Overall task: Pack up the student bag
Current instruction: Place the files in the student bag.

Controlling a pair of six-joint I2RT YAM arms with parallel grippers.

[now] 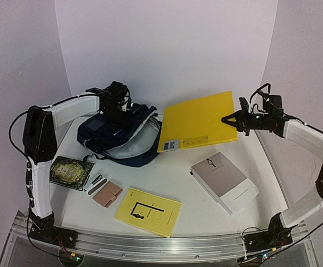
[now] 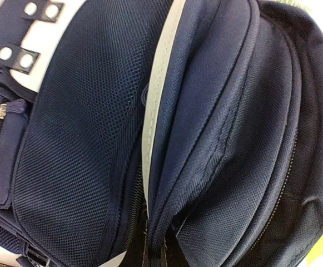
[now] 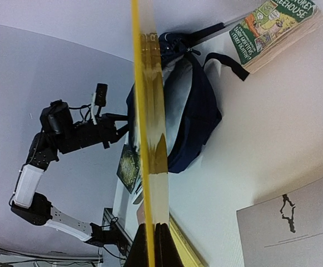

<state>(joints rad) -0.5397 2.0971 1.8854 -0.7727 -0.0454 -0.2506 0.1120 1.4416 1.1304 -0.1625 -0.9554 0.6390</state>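
The student bag (image 1: 119,139), dark navy with a pale lining, lies at the back left with its mouth gaping toward the middle. My left gripper (image 1: 115,111) sits on its upper edge, shut on a fold of the navy fabric. The bag (image 2: 94,139) fills the left wrist view but for the fingertips at the bottom edge. My right gripper (image 1: 232,120) is shut on the right edge of a yellow folder (image 1: 200,119). The folder is held off the table, its left edge close to the bag's mouth. The right wrist view shows the folder (image 3: 149,139) edge-on between the black fingertips (image 3: 167,245), with the bag (image 3: 197,111) beyond.
A grey-white book (image 1: 225,181) lies at the right, a yellow booklet (image 1: 148,210) at the front middle. A pink case (image 1: 107,194), grey pens (image 1: 96,183) and a dark green book (image 1: 69,169) lie at the left. A comic book (image 3: 272,30) lies beyond the folder.
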